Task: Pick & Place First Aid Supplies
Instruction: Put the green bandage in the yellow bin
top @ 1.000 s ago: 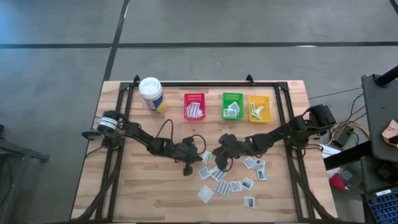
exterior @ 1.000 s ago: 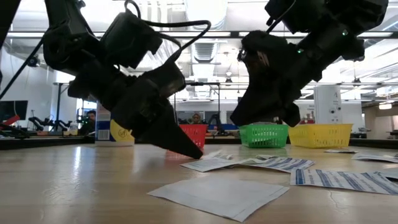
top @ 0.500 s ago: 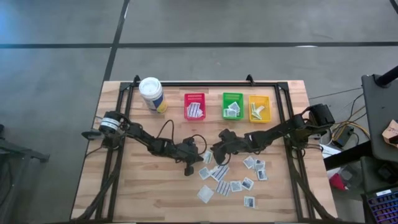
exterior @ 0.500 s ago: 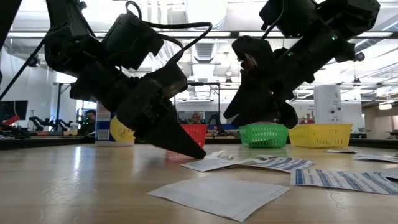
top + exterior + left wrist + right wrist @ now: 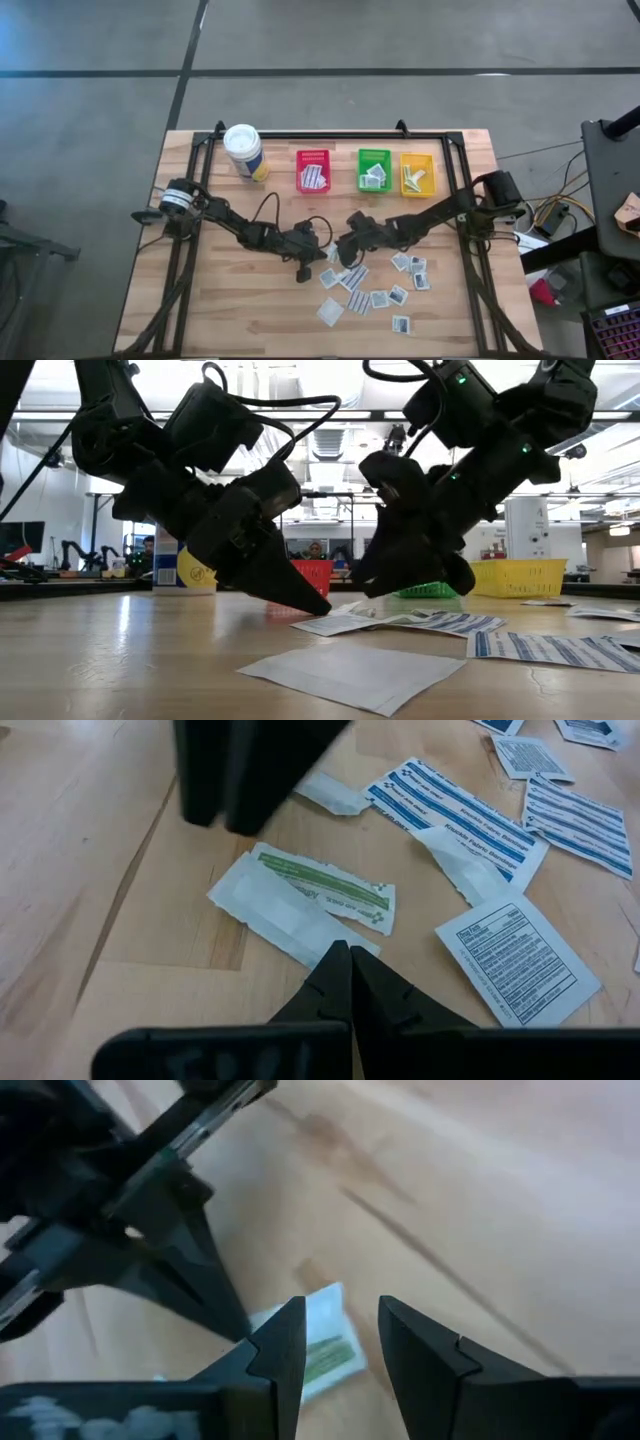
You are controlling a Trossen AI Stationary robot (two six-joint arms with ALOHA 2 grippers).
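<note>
A white packet with a green stripe (image 5: pixel 300 895) lies flat on the wood at the left end of a scatter of first aid supplies (image 5: pixel 375 290), small white packets, some with blue print. My left gripper (image 5: pixel 345 958) is shut, its tip down at this packet's near edge. My right gripper (image 5: pixel 340 1330) is open and hangs slanting down just above the same packet (image 5: pixel 325 1348), which shows between its two fingers, close to my left gripper (image 5: pixel 215 1305). In the low view the right gripper (image 5: pixel 375 582) is clear of the table. My left gripper sets its shut fingertips on the green-striped packet's near edge (image 5: pixel 322 942), coming slanting down from the table's left. The packet lies flat on the table under the tip (image 5: pixel 318 608).
Red (image 5: pixel 313 170), green (image 5: pixel 374 170) and yellow (image 5: pixel 417 172) bins with packets in them stand in a row at the far side. A white canister (image 5: pixel 244 150) stands far left. Blue-printed packets (image 5: pixel 455 815) lie just in front of the striped one.
My right gripper has come down and toward the table's left, closing in on the green-striped packet and my left gripper. The packet has stayed where it was.
</note>
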